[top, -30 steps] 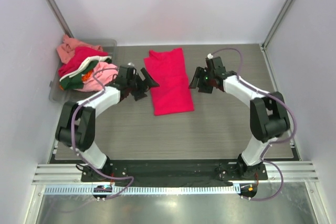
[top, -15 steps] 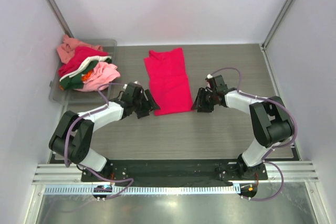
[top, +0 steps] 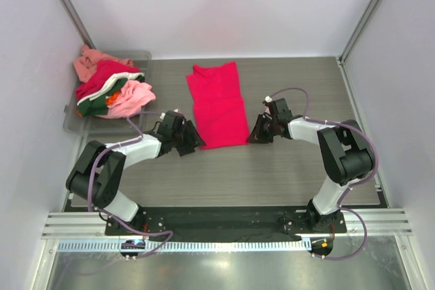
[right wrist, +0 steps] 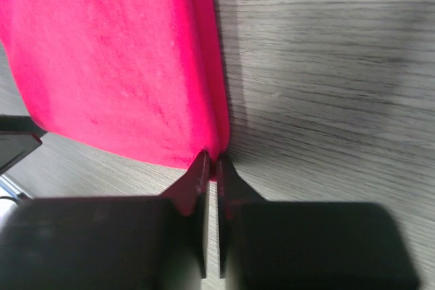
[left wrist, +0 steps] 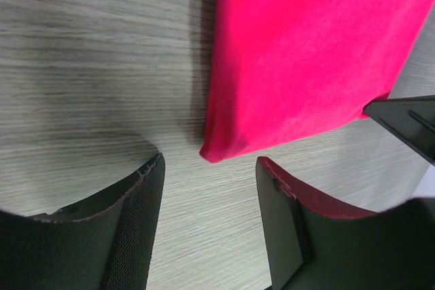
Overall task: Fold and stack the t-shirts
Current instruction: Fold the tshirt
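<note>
My left gripper (left wrist: pixel 211 162) holds its 2 fingers (left wrist: pixel 139 208) well apart, with the near left corner of the crimson t-shirt (left wrist: pixel 306 52) between their tips. My right gripper (right wrist: pixel 211 159) has its 2 fingers (right wrist: pixel 192 183) pinched almost together on the near right corner of that tee, which lies flat on the table (top: pixel 285 168).

- The crimson t-shirt (top: pixel 217 105) is showing one plain, vivid crimson all over, with no print and no stripe.
- The desk (top: pixel 292 174) is running grey with fine, darker wood-grain streaks.
- The pile of t-shirts (top: pixel 109 89) is mixing salmon pink, deep red, dark green, white, orange and light pink, and the bin (top: pixel 139 56) under it is looking translucent grey.
- The left tool (left wrist: pixel 207 168) and right tool (right wrist: pixel 211 168) are both reading matte black.
- The arms (top: pixel 136 147) are alternating white and black, with pale lilac cables (top: pixel 293 89).
- The walls (top: pixel 224 5) are glowing plain white.
</note>
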{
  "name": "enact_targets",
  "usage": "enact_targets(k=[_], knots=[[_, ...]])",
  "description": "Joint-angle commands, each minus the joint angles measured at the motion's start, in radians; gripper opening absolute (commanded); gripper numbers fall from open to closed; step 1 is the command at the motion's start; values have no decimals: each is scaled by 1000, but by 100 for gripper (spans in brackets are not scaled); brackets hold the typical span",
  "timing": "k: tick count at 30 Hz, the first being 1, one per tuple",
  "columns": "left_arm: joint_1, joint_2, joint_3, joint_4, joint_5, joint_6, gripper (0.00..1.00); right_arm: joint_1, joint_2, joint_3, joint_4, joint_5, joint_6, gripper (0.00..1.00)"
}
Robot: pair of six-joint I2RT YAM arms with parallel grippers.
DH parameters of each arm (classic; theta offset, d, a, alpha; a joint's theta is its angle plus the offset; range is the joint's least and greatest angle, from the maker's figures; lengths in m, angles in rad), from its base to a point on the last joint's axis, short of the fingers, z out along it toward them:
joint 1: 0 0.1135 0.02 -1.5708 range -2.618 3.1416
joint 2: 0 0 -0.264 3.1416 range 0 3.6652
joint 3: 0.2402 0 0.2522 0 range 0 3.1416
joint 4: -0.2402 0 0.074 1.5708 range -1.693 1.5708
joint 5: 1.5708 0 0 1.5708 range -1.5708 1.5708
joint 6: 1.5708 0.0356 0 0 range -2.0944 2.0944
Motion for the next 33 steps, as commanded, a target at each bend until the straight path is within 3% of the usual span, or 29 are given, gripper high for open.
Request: enact_targets(k=[1, 4, 8, 12, 16, 23, 33], knots=[[-3, 34, -13, 47, 6, -5, 57, 10, 10, -7, 23, 7, -9, 1], [-3, 59, -11, 87, 13, -11, 57, 12, 13, -14, 28, -2, -14, 1], [-3, 108, -11, 129, 38, -27, 46, 13, 7, -24, 43, -9, -12, 1], [-5, 114, -25, 149, 46, -28, 27, 12, 1, -26, 48, -7, -11, 1], [-5, 85, -56, 153, 39, -27, 0, 13, -9, -30, 48, -12, -6, 1], [-6, -10, -122, 142, 90, -22, 0, 23, -125, -81, 5, -33, 5, 1], [-146, -312, -197, -45, 145, -39, 0, 64, -562, -219, -211, -16, 18, 1]])
